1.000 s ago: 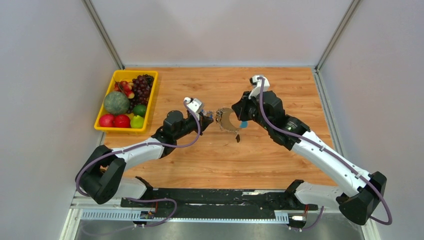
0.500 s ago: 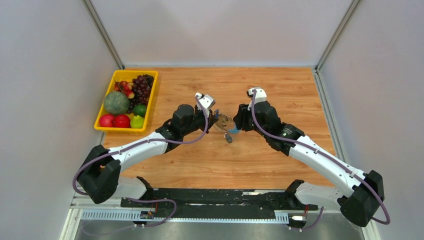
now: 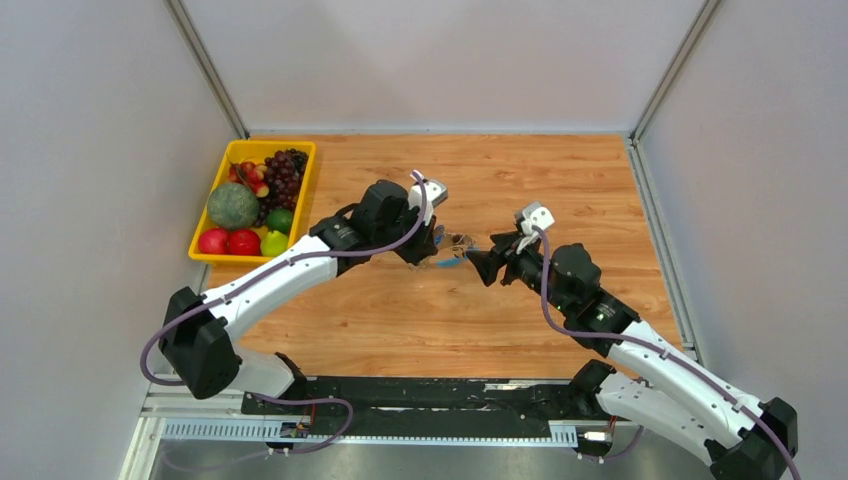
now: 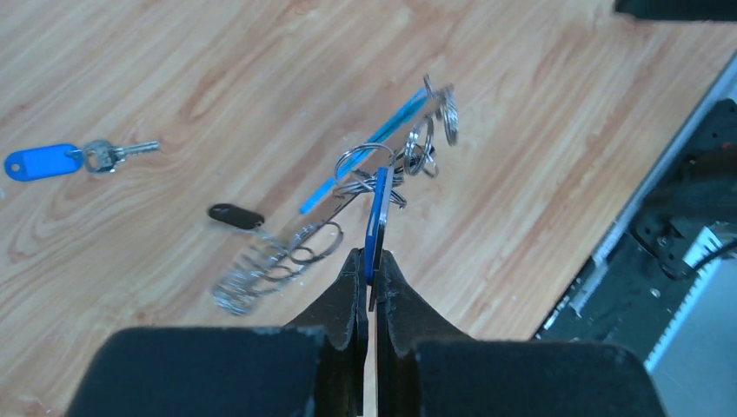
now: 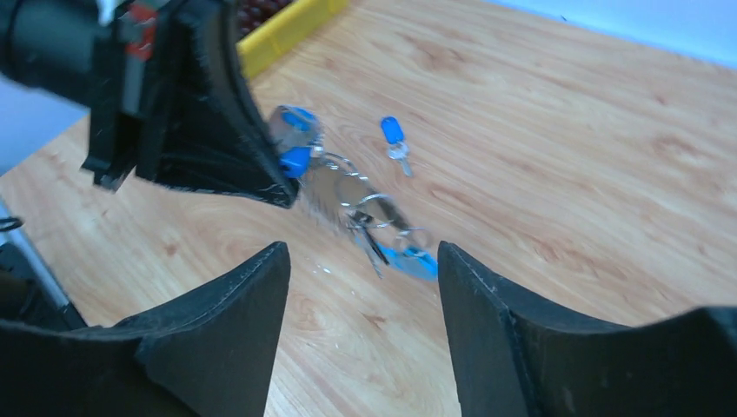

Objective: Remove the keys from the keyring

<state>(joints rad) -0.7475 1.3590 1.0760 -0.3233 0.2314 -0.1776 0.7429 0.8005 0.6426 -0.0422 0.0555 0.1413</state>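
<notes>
My left gripper point(image 4: 371, 261) point(image 3: 432, 252) is shut on a flat blue piece at one end of the keyring point(image 4: 382, 143) point(image 3: 455, 245), holding it above the table. Small rings and keys dangle from the keyring, blurred; a blue-headed key point(image 5: 413, 261) hangs lowest. A black key head point(image 4: 235, 215) shows beside the blurred rings; whether it hangs or lies I cannot tell. One blue-headed key point(image 4: 39, 162) point(image 5: 393, 130) lies loose on the wood. My right gripper point(image 5: 361, 261) point(image 3: 490, 265) is open just short of the bunch, touching nothing.
A yellow tray point(image 3: 250, 258) of fruit stands at the table's back left, its rim also in the right wrist view point(image 5: 287, 35). White walls close in the table on three sides. A black rail point(image 4: 660, 261) runs along the near edge.
The right gripper opened, let go of the bunch and drew back toward the near right. The left arm kept hold of the keyring, and the bunch now swings from it.
</notes>
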